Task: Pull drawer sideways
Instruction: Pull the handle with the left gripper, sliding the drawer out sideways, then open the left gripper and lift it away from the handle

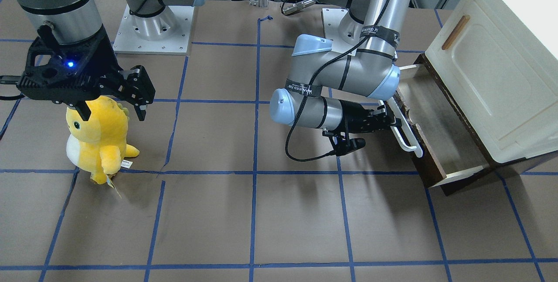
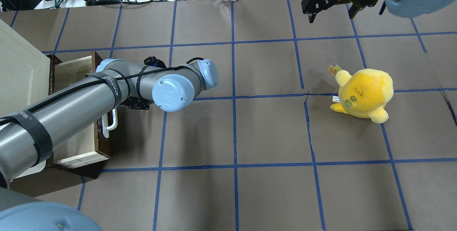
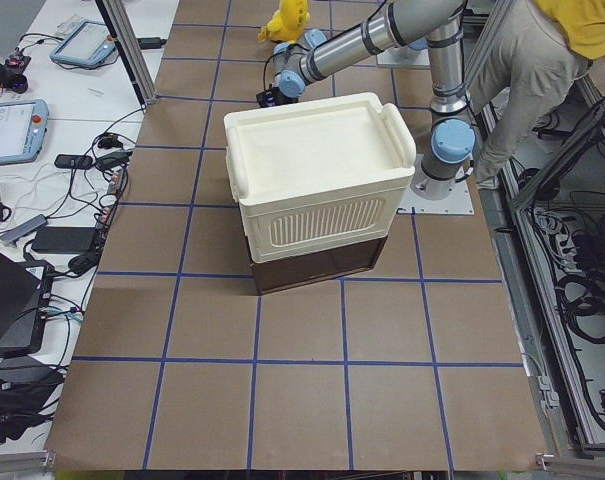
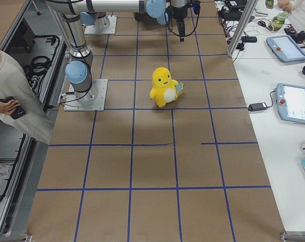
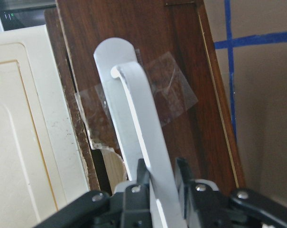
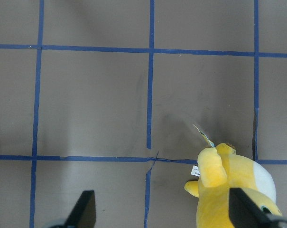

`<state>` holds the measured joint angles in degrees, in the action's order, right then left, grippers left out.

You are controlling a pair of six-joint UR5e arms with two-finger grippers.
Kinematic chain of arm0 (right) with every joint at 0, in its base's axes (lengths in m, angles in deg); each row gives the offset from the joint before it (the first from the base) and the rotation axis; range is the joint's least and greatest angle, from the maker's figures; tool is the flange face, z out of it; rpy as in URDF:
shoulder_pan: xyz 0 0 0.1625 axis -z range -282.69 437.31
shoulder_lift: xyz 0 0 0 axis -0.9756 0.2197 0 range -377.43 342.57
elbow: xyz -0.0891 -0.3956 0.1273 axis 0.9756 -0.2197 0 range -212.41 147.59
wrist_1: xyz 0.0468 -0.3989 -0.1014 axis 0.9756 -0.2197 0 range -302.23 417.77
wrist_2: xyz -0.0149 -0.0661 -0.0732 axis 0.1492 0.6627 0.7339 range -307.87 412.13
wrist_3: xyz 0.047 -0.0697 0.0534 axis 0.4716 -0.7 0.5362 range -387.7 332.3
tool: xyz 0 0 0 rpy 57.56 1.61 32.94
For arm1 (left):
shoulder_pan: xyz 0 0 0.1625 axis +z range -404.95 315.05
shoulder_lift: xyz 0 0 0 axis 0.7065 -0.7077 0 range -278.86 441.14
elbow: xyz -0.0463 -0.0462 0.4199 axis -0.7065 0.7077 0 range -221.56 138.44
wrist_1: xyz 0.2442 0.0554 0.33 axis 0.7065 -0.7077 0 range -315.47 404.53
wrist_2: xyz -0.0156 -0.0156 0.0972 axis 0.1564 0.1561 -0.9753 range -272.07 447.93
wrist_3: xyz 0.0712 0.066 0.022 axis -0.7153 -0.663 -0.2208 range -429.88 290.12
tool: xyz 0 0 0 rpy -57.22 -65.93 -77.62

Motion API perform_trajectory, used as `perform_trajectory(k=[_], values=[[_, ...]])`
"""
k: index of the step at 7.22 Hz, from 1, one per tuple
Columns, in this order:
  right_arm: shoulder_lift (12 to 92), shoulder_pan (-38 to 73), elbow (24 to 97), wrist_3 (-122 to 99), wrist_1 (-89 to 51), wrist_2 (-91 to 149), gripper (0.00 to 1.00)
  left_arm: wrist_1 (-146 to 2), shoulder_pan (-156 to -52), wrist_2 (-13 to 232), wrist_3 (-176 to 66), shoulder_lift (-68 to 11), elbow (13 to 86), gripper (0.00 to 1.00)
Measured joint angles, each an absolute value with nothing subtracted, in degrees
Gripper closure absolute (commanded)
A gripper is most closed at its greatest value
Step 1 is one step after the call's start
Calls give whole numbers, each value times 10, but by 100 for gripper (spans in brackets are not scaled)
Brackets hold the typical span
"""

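On the table (image 1: pixel 261 221), left claw (image 5: pixel 162 175) grips the drawer (image 1: pixel 438 136) by its handle (image 5: pixel 136 114).

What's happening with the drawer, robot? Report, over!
Left gripper shut on white bar handle. Drawer partly open. Right gripper open, empty. Yellow plush toy far off, not blocking.

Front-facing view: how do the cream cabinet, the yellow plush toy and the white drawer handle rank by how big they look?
1. cream cabinet, largest even though the frame cuts it off
2. yellow plush toy
3. white drawer handle
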<state>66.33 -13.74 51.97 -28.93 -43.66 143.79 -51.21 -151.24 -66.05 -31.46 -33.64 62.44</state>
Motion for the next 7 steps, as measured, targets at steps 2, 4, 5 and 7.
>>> perform_trajectory(k=[2,4,5,7], values=[[663,-137,520,-289,-437,1438,0,-512,-1514,-660,-317,-333,622,0],[663,-137,520,-289,-437,1438,0,-511,-1510,-605,-342,-315,591,0],[663,-137,520,-289,-437,1438,0,-510,-1507,-547,-359,-302,556,0],[663,-137,520,-289,-437,1438,0,-508,-1500,-454,-402,-261,503,0]])
